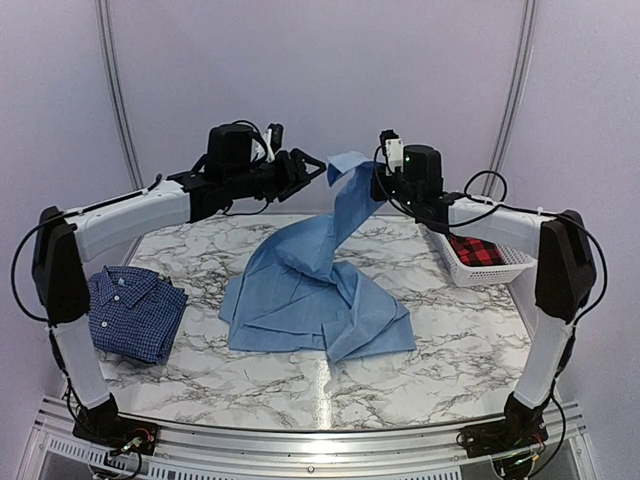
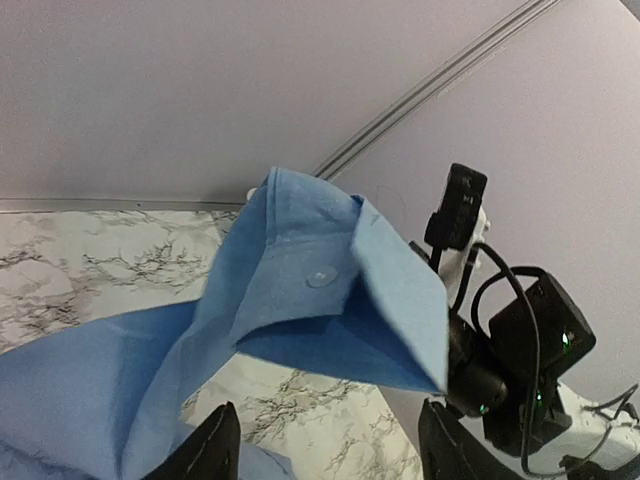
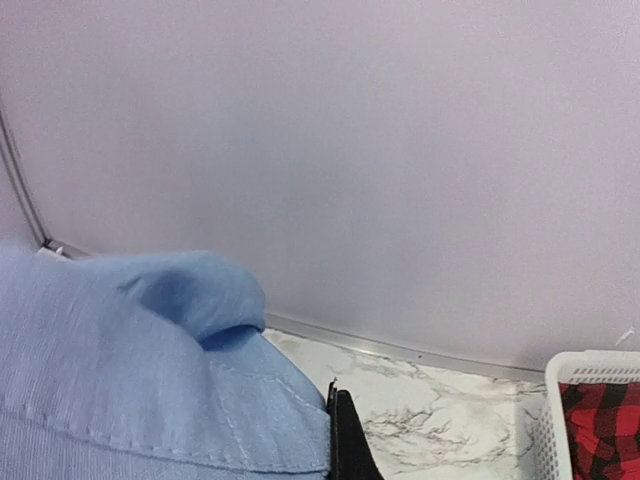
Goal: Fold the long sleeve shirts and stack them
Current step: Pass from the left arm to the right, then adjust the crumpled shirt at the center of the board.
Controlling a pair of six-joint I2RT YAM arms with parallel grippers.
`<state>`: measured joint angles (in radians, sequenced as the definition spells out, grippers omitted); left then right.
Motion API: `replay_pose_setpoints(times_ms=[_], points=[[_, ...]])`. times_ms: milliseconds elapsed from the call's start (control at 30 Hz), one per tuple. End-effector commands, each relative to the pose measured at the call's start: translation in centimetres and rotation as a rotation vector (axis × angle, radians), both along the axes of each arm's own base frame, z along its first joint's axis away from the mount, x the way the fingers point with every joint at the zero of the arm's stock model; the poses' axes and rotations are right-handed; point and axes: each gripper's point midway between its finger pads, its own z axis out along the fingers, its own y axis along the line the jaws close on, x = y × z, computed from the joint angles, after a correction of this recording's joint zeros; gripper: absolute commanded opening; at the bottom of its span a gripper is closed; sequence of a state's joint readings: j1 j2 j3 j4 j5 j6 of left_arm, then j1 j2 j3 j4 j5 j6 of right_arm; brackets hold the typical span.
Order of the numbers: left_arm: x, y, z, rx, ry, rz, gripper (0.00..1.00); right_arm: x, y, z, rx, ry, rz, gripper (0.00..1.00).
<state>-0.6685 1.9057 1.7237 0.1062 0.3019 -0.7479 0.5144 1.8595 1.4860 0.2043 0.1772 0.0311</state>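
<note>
A: Edges first, quick. What do we have?
B: We see the check shirt (image 1: 132, 312) folded at the left edge of the counter (image 1: 450, 350), just beside the left arm (image 1: 70, 270). The basket (image 1: 490, 268) sits at the right rear edge by the right arm (image 1: 500, 222), with red plaid cloth (image 1: 475, 250) in it.
A: Room to move?
B: Bare marble shows in front of the heap, to its right, and in a strip between it and the check shirt. Both arms reach in high over the rear of the counter, and their tips are near each other.
A: Surface, room?
B: White marble with grey veins, and a metal rail (image 1: 300, 440) along the near edge. Plain lilac walls (image 1: 300, 60) all round, with thin strips running up them.
A: Blue shirt?
B: We mark the blue shirt (image 1: 310, 300) mid-counter. It is mostly a rumpled heap with loose folds. One twisted strip rises from it to the right arm's tip. The top end is a doubled flap with a small button (image 2: 322, 278), clear in the left wrist view.
A: Fingers?
B: The right fingers (image 1: 376, 186) are pressed together, pinching the blue shirt's raised end. In the right wrist view cloth covers the lower left, and we see only one dark fingertip. The left fingers (image 1: 312, 170) are spread, just beside the flap, with nothing gripped as far as we can tell.
</note>
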Motion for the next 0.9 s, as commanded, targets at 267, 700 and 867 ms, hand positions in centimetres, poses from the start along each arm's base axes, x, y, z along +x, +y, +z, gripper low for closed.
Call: replay_pose_setpoints(times_ms=[267,700,867], points=[[-8.8,13.1,-16.3,0.418,0.278,0.231,0.65,4.1,-8.4,-0.6,-0.080,0.054,-0.223,0.00],[-11.7,13.1,-27.2,0.656,0.462,0.302,0.56,2.7,-10.5,-0.9,-0.095,0.079,-0.260,0.00],[-10.6,11.5,-28.1,0.602,0.502,0.345,0.50,2.1,-10.9,-0.4,-0.093,0.071,-0.264,0.00]])
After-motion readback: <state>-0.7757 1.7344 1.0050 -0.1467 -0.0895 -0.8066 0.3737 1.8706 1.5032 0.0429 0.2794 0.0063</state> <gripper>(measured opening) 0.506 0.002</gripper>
